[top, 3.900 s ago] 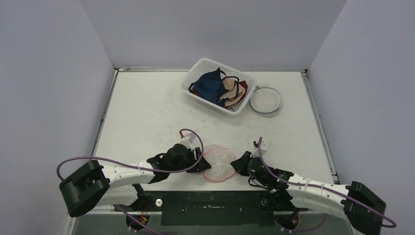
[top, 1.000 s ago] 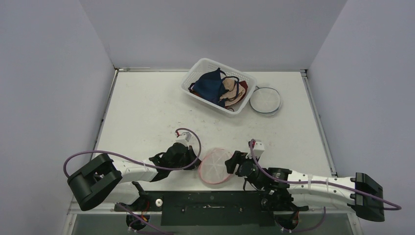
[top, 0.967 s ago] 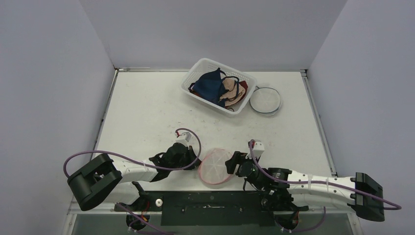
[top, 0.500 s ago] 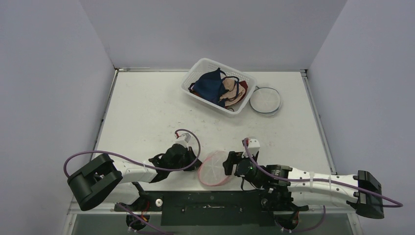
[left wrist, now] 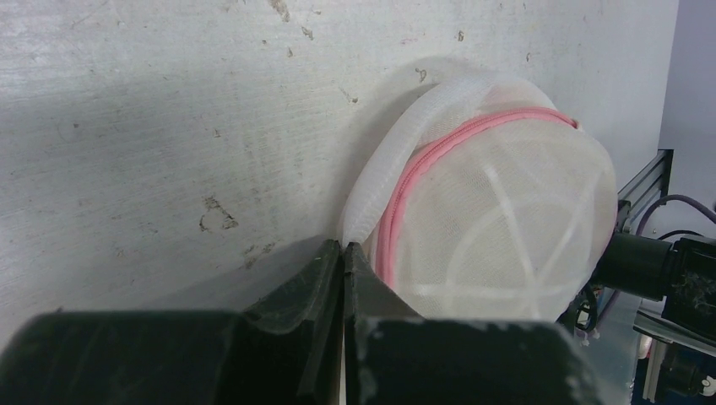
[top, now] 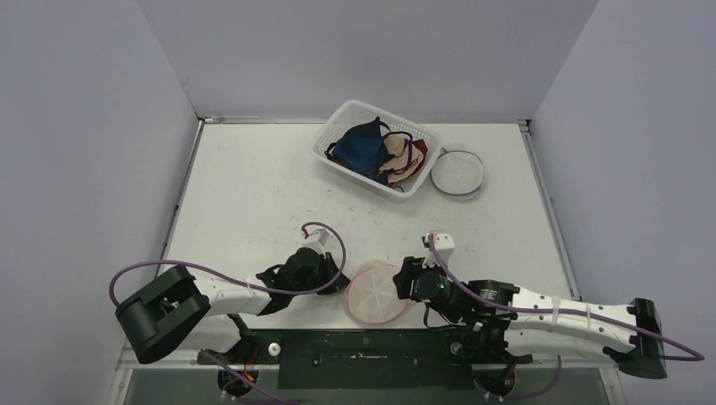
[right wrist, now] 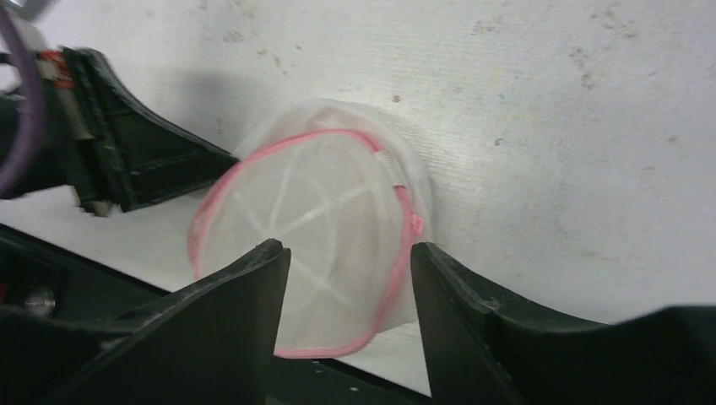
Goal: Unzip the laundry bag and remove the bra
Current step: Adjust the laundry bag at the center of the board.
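Top external view: the laundry bag (top: pixel 376 293) lies flat on the table (top: pixel 253 194), right at the middle of its near edge and between the two grippers. It is a nearly round disc of white mesh, so no long axis can be told. Its broad face, ringed by a pink zipper, is turned upward.

From the left wrist camera, the left gripper (left wrist: pixel 343 250) has its fingers pressed tightly together. Their tips touch the bag's (left wrist: pixel 498 219) white rim on its left side. Whether any fabric is caught between them cannot be told.

From the right wrist camera, the right gripper (right wrist: pixel 346 251) has its fingers spread wide, well above the surface just beside the bag's (right wrist: pixel 312 219) right side, holding nothing. The zipper (right wrist: pixel 404 253) runs as a pink line around the rim, broken by a short white stretch, with a small pink tab on the side nearest this gripper. What the bag holds cannot be made out through the mesh.

Near the far edge, a white basket (top: pixel 331 126) holds dark blue and pinkish clothes (top: pixel 371 148). A second round mesh bag (top: pixel 458 173) lies just beside the basket, on its right.
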